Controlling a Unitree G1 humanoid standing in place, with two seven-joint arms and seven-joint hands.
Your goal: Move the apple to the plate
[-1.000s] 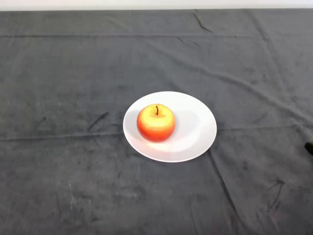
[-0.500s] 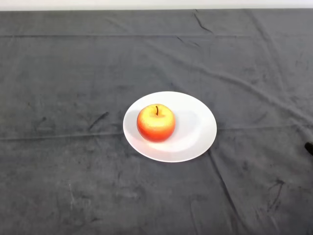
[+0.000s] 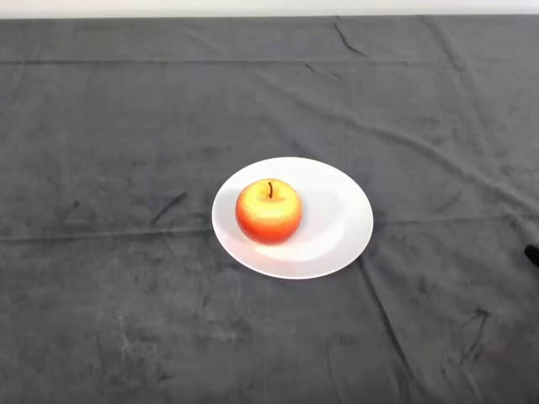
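A red and yellow apple [image 3: 269, 211] stands upright, stem up, on the left half of a round white plate [image 3: 341, 220]. The plate lies near the middle of the table in the head view.
A dark, wrinkled cloth [image 3: 126, 151] covers the whole table. The table's far edge runs along the top of the view. A small dark object [image 3: 532, 253] pokes in at the right edge.
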